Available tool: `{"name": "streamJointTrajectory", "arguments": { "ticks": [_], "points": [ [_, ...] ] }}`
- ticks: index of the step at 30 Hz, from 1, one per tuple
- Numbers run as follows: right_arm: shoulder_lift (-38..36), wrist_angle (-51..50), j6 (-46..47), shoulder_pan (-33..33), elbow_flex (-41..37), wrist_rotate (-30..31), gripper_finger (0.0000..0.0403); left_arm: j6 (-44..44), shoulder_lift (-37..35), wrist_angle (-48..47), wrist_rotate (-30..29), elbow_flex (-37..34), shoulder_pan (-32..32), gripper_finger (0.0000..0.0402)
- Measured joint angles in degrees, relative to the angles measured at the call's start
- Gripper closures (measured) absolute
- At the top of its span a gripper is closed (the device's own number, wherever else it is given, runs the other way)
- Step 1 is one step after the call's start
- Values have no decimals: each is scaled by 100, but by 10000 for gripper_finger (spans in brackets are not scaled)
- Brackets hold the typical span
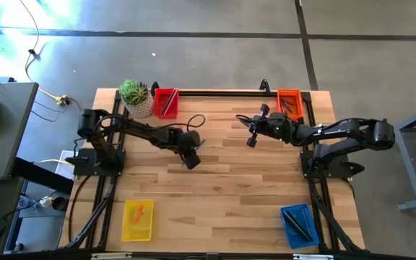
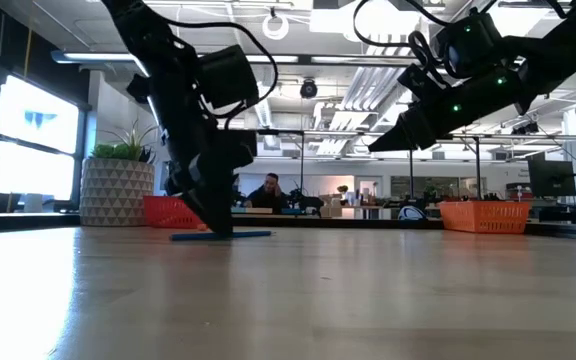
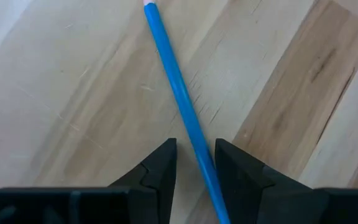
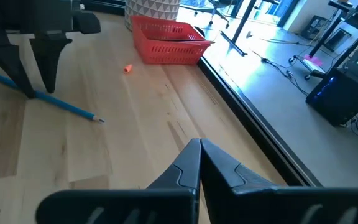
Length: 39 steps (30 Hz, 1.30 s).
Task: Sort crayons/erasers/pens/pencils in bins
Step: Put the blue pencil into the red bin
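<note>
Blue is what matters here: the blue pencil [image 3: 182, 106] lies flat on the wooden table [image 1: 230, 184] near its middle, and your left gripper [image 3: 194, 163] leans over it, fingers [image 3: 157, 168] parted a little to either side of the shaft, not yet pinching it. In that wrist view the pencil runs from about eleven o'clock to five, crossing the gap at a slant, so square up before closing. The right gripper [image 4: 199, 155] hangs shut and empty toward the orange bin [image 1: 289, 103], farther off.
</note>
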Motion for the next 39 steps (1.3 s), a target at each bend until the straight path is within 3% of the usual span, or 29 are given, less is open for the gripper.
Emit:
{"name": "streamJointTrajectory", "arguments": {
  "ticks": [12,21,29,35,37,39],
  "points": [
    [0,3,134,2,2,-111,403,657,79,-64,200,4,19,392],
    [2,3,134,4,4,-114,403,732,-260,-248,126,-40,184,399],
    [2,-43,134,7,7,-120,403,580,-1206,-242,-456,-27,509,400],
    [2,-88,134,7,7,-120,403,592,-1926,-478,-1748,-27,872,400],
    [2,-86,136,7,7,-124,403,593,-2061,-454,-1848,-36,1084,400],
    [2,-84,136,7,7,-154,403,791,-2148,-253,-1545,-154,1319,401]
  ]
}}
